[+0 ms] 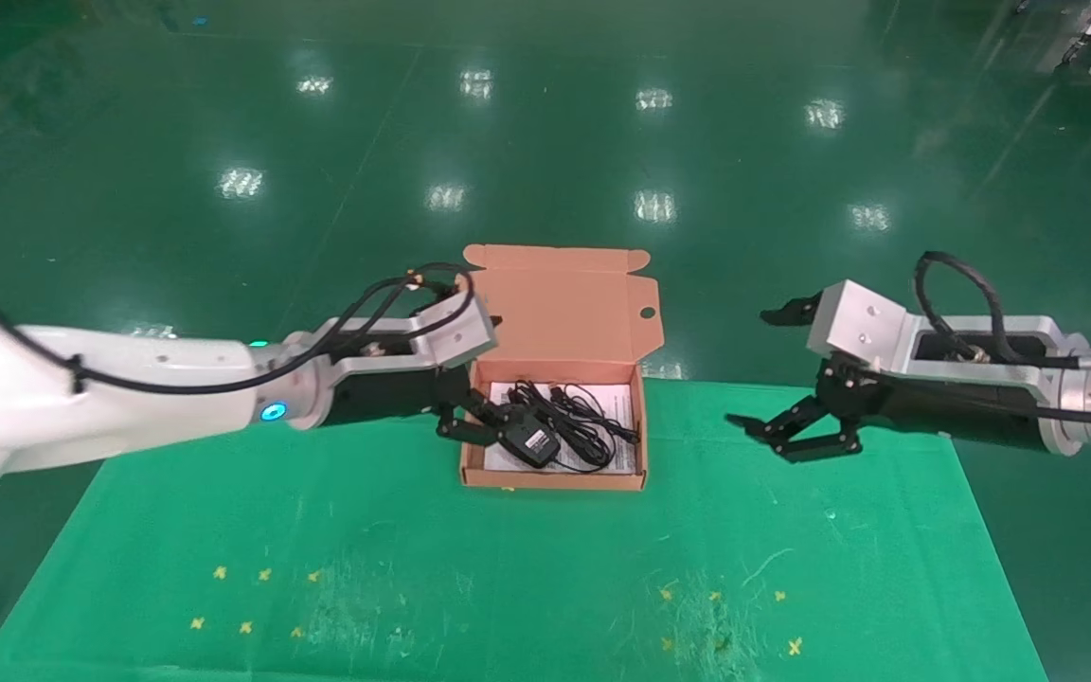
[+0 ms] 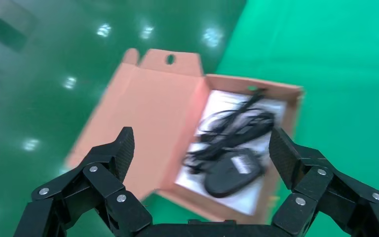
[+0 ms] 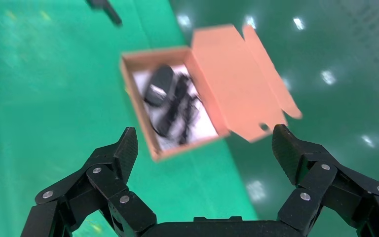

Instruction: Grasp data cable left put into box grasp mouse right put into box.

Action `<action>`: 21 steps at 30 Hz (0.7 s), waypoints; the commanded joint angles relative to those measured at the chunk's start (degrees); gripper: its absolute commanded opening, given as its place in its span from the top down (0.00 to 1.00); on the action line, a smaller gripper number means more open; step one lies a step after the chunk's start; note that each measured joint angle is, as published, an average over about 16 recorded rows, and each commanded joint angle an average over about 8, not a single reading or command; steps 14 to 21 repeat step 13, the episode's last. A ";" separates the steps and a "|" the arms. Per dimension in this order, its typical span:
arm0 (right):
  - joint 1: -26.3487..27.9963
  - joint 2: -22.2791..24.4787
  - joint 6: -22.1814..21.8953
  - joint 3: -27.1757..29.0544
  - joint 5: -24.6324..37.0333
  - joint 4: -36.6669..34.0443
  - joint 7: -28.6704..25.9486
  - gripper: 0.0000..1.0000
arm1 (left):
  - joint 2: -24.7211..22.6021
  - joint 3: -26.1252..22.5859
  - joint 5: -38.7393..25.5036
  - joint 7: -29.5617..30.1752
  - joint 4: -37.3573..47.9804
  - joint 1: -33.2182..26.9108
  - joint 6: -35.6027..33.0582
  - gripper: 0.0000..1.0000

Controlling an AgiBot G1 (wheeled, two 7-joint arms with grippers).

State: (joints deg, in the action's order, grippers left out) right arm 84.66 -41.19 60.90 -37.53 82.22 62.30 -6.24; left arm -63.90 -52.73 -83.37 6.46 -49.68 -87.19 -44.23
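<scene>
The left pincer (image 1: 463,423) blocks the box's (image 1: 553,482) left side; above and right lie free.

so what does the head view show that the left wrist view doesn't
Only the head view shows both arms: the left gripper at the box's left wall and the right gripper out to the right above the green mat, apart from the box, plus the mat's yellow marks.

Only the left wrist view shows the left gripper's open fingers up close.

Both show the box with its lid up, holding the mouse and data cable on the white leaflet.
</scene>
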 commanded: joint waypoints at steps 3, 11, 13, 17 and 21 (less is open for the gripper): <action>-1.43 0.38 1.54 1.34 -2.51 0.70 -0.28 0.00 | 1.83 2.32 2.63 0.27 -1.51 1.62 -2.62 0.00; -4.89 1.31 5.25 4.55 -8.54 2.39 -0.95 0.00 | 6.22 7.91 8.95 0.92 -5.15 5.52 -8.94 0.00; -5.55 1.48 5.96 5.17 -9.70 2.71 -1.08 0.00 | 7.07 8.99 10.16 1.05 -5.85 6.27 -10.15 0.00; -5.55 1.48 5.96 5.17 -9.70 2.71 -1.08 0.00 | 7.07 8.99 10.16 1.05 -5.85 6.27 -10.15 0.00; -5.55 1.48 5.96 5.17 -9.70 2.71 -1.08 0.00 | 7.07 8.99 10.16 1.05 -5.85 6.27 -10.15 0.00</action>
